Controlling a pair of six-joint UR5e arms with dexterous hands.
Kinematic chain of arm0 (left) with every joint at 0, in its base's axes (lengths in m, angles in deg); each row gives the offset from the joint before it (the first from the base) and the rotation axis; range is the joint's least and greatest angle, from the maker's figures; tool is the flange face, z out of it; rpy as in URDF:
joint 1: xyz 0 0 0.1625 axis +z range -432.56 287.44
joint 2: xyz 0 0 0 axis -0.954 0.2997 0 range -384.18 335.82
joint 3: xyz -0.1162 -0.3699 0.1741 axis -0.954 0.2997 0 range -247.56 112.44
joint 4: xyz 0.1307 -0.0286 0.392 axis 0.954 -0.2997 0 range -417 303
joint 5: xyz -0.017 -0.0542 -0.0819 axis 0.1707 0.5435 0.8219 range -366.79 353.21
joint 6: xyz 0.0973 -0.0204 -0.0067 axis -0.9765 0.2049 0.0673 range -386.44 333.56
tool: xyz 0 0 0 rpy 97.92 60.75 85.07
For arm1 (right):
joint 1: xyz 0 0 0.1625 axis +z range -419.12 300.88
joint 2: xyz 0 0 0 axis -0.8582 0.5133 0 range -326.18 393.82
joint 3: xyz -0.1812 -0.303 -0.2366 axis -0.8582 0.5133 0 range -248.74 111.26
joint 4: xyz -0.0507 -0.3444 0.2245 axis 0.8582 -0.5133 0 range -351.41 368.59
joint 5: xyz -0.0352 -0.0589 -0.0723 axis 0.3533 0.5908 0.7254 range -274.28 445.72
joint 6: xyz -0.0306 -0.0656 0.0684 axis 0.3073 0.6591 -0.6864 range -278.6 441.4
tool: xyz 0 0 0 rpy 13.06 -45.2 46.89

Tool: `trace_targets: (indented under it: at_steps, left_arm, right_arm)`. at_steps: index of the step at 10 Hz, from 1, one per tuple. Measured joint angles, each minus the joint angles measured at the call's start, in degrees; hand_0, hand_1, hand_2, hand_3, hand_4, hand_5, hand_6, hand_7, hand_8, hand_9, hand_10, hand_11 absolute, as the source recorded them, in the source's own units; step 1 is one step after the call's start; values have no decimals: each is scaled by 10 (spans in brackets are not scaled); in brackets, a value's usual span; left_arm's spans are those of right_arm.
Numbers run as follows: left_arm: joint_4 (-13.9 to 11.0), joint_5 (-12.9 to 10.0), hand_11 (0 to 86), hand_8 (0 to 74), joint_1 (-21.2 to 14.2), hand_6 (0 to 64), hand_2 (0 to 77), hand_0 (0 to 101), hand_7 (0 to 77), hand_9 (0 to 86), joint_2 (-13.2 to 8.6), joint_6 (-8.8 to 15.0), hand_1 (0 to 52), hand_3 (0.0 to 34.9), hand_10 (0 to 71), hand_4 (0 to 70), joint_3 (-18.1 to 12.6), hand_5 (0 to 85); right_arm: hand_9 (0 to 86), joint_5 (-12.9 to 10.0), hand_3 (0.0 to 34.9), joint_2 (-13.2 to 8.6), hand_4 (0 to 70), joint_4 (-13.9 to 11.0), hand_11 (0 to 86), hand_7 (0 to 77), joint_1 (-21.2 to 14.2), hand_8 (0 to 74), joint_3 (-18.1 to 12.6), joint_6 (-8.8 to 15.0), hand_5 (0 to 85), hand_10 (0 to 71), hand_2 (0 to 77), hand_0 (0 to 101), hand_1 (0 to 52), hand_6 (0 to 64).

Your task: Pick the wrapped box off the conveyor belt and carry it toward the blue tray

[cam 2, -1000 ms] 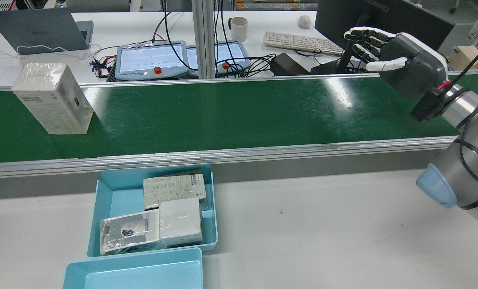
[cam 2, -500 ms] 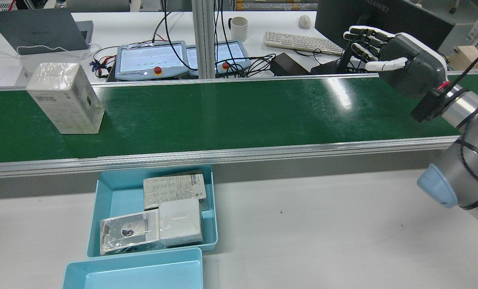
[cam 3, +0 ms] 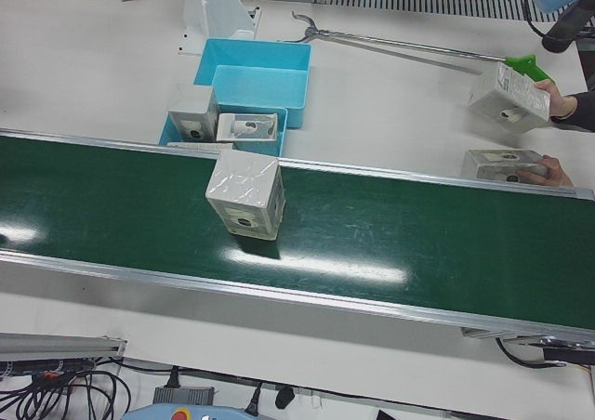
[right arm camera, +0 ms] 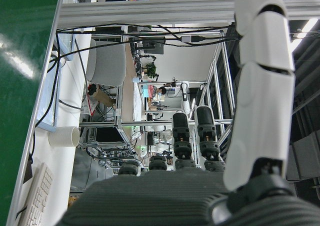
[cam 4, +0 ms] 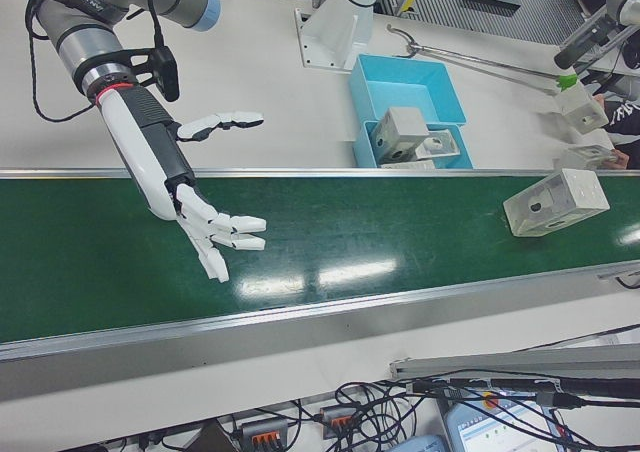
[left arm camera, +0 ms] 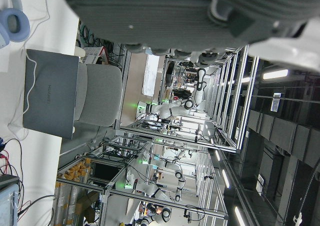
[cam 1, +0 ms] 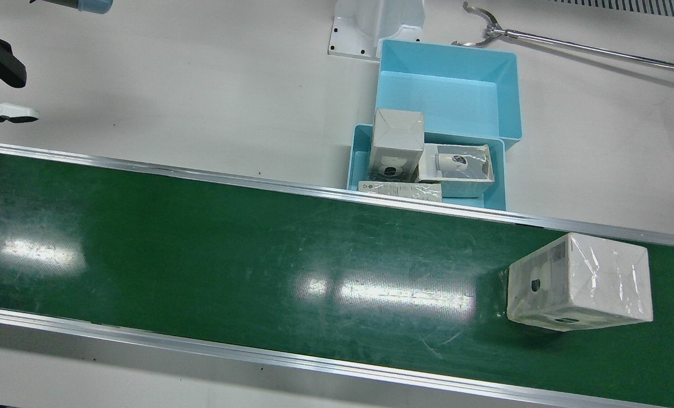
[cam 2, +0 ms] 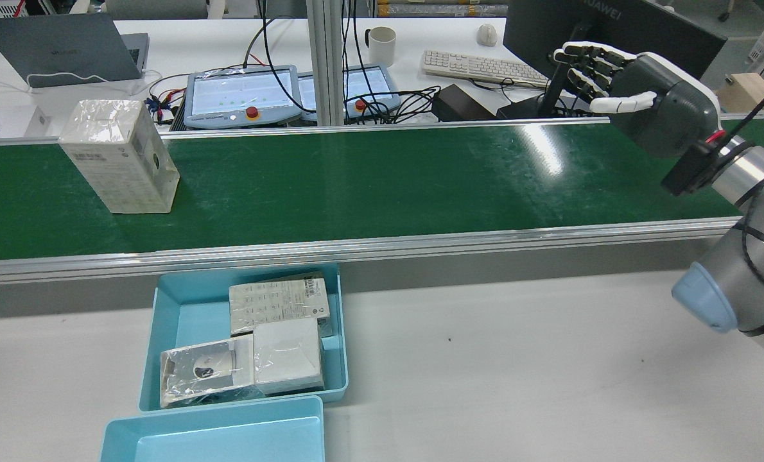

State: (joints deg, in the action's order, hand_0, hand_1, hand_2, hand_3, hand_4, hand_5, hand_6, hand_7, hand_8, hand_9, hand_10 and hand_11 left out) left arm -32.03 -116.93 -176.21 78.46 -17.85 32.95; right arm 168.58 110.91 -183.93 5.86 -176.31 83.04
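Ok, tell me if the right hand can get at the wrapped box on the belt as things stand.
Probably not yet. The right hand hovers open over one end of the conveyor belt, while the wrapped box stands far off toward the other end. Nothing lies on the belt between them.

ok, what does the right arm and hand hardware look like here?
The right hand has white segmented fingers with dark joints and a dark grey palm housing with white trim. A black block with a red ring sits at the wrist, black cable looping along the arm. The arm has silver-grey tubes with light blue joint caps.
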Motion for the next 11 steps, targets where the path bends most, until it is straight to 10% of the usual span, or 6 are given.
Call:
trace_targets:
  at_steps: [11]
  left_arm:
    - [0,0,0,5,0,0,11,0,5,0,0,0,0,0,5,0,0,11]
  right_arm:
    - [60,2,45,3,136,-1,27,202,-1,5,-4,-1,235,11,158,478,131,49]
